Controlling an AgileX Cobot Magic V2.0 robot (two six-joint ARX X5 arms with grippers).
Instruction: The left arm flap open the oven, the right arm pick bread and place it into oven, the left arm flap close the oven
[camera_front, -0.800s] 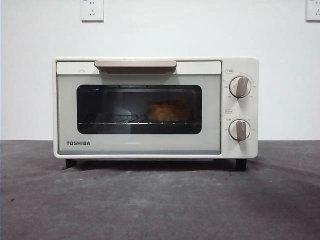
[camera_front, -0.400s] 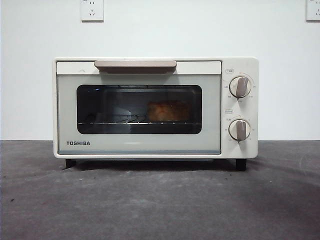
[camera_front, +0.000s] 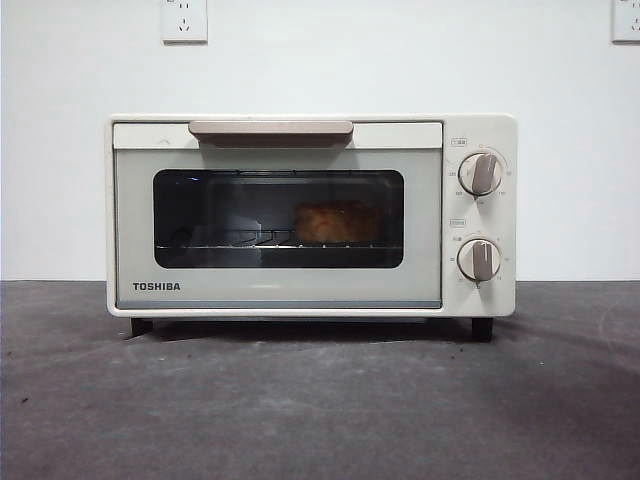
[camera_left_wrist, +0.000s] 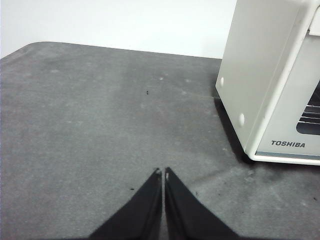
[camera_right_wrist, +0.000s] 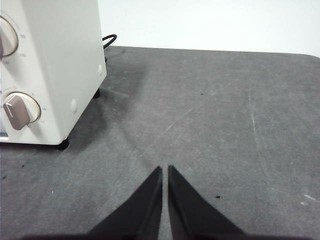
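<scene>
The cream-white TOSHIBA oven (camera_front: 310, 215) stands in the middle of the table with its door shut, beige handle (camera_front: 270, 129) at the top. Through the dark window the golden bread (camera_front: 335, 222) rests on the wire rack, right of centre. No arm shows in the front view. My left gripper (camera_left_wrist: 163, 172) hovers shut over bare table beside the oven's left side (camera_left_wrist: 260, 75). On the other side my right gripper (camera_right_wrist: 165, 169) is shut and empty over the table, apart from the oven's knob side (camera_right_wrist: 50, 65).
Dark grey table (camera_front: 320, 400) spreads in front of the oven. A white wall with two sockets (camera_front: 184, 20) is behind. A black power cable (camera_right_wrist: 109, 40) curls behind the oven's right rear.
</scene>
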